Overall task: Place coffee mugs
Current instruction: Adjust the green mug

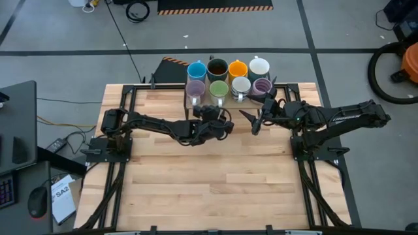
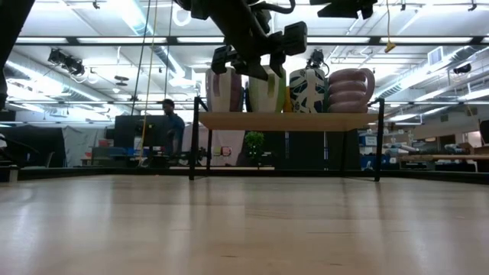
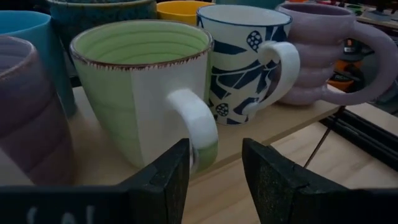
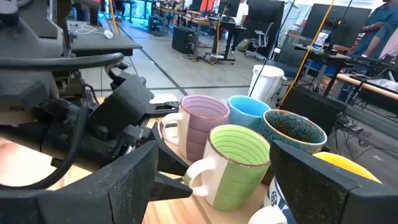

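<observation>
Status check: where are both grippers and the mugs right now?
Left gripper open, lined up on green mug handle. Right gripper open, waiting beside shelf. All eight mugs on shelf. White patterned mug close alongside.

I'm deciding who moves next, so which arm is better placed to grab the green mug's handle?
Left, probably. The left gripper is open right at the green mug handle, fingers either side. The right gripper is open too, but sits beside the shelf near the lilac mug.
</observation>
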